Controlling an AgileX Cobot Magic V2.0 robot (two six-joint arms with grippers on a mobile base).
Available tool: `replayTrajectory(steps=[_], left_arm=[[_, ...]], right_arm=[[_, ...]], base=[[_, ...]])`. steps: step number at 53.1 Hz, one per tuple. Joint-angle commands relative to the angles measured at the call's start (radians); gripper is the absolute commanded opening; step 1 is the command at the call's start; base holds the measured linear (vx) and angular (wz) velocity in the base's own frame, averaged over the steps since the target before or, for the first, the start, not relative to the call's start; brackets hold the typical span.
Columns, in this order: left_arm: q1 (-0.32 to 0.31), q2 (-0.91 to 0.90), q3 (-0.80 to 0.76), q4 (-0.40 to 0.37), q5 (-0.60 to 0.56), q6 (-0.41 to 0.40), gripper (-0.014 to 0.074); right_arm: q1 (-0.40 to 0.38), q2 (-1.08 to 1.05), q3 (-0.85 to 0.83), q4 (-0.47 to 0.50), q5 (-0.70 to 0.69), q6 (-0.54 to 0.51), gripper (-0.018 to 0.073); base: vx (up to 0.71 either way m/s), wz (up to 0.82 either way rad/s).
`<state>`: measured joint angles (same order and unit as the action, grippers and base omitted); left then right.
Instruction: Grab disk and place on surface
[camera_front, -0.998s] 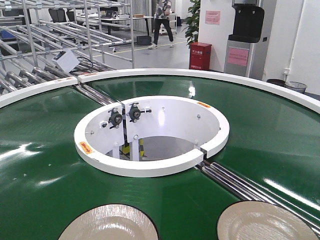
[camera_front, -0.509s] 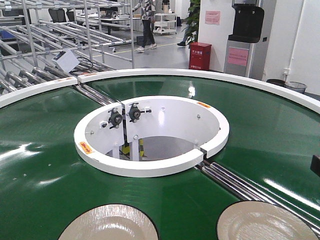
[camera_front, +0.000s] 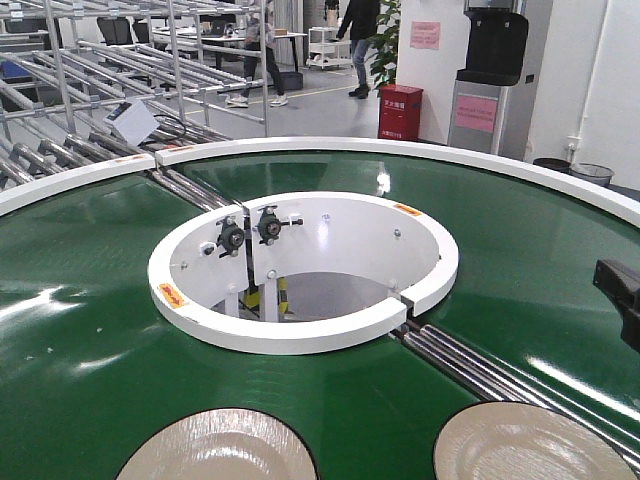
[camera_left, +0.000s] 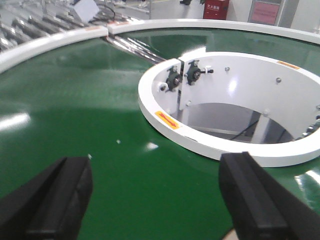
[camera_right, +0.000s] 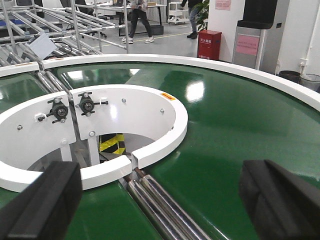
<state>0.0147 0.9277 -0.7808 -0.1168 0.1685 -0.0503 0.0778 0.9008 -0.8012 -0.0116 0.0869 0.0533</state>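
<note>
Two pale, shiny disks lie on the green conveyor belt (camera_front: 90, 330) at the bottom of the front view, one disk at the left (camera_front: 215, 452) and one at the right (camera_front: 525, 447). Both are cut off by the frame edge. My left gripper (camera_left: 157, 192) hangs open over bare green belt, nothing between its black fingers (camera_left: 60, 195). My right gripper (camera_right: 160, 197) is also open and holds nothing, above the steel rollers (camera_right: 165, 205). A black piece of my right arm (camera_front: 618, 285) pokes in at the right edge, above the right disk. The surface is in view.
A white inner ring (camera_front: 300, 335) with bearings and a gap surrounds the belt's central hole. A white outer rim (camera_front: 400, 150) borders the belt. Roller racks (camera_front: 90, 90), a red box (camera_front: 400, 110) and walking people stand beyond.
The black piece of my right arm has come further into the front view from the right edge. Both disks stay where they were. People in the background have walked on.
</note>
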Motion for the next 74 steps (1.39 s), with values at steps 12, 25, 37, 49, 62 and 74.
replayTrajectory(steps=[12,25,37,49,62,74], left_arm=[[-0.007,0.214,-0.039,-0.242,0.322,0.247,0.0524],[0.030,0.486,-0.039,-0.809,0.471,0.807,0.0521],[0.116,0.672,-0.039,-0.950,0.588,1.005,0.0521],[0.092,0.812,-0.039,-1.204,0.650,1.194,0.0519],[0.033,0.871,-0.039,-1.475,0.700,1.303,0.0118],[0.037,0.834,-0.040,-1.521,0.713,1.303,-0.0010]], right_arm=[[0.001,-0.008,-0.036,-0.007,-0.095,-0.008,0.0654],[0.001,-0.008,-0.036,-0.011,-0.095,-0.038,0.0587],[0.001,-0.008,-0.036,-0.011,-0.094,-0.064,0.0577],[0.001,-0.008,-0.036,-0.011,-0.094,-0.063,0.0577],[0.001,-0.008,-0.036,-0.011,-0.094,-0.063,0.0577],[0.001,-0.008,-0.036,-0.011,-0.094,-0.063,0.0577]], base=[[0.00,0.00],[0.00,0.00],[0.00,0.00],[0.00,0.00],[0.00,0.00],[0.00,0.00]])
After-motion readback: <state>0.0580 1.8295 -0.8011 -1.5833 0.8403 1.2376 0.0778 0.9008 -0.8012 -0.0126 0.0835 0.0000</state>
